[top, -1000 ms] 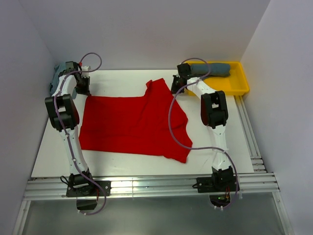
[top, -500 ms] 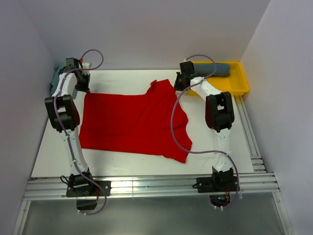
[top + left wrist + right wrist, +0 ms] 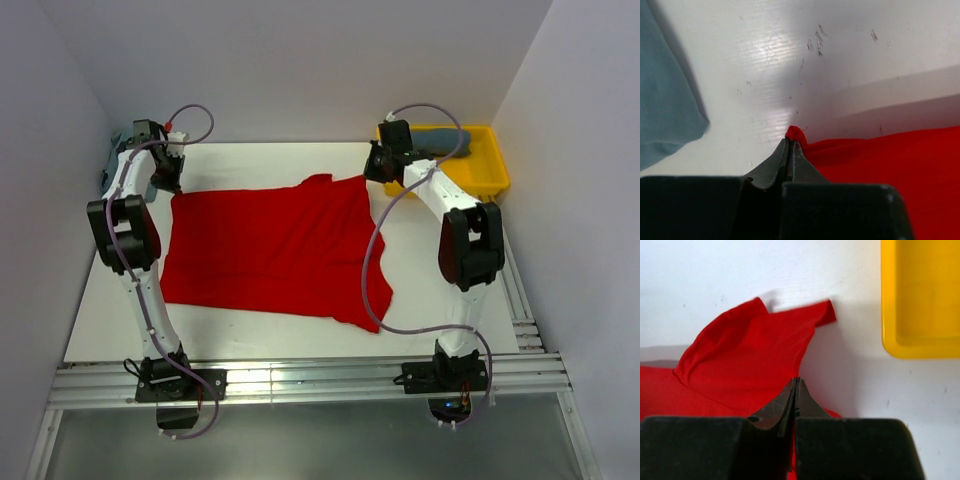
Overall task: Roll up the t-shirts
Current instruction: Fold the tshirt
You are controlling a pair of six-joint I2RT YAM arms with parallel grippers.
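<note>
Left gripper clamped tight on a corner of the red t-shirt at upper left, right gripper closed, seemingly pinching its top edge beside the yellow tray, shirt spread flat mid-frame

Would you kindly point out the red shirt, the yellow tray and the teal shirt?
red shirt (image 3: 260, 250): top view, middle of body.
yellow tray (image 3: 478, 172): top view, bare floor.
teal shirt (image 3: 665, 90): left wrist view, middle of visible cloth.
</note>
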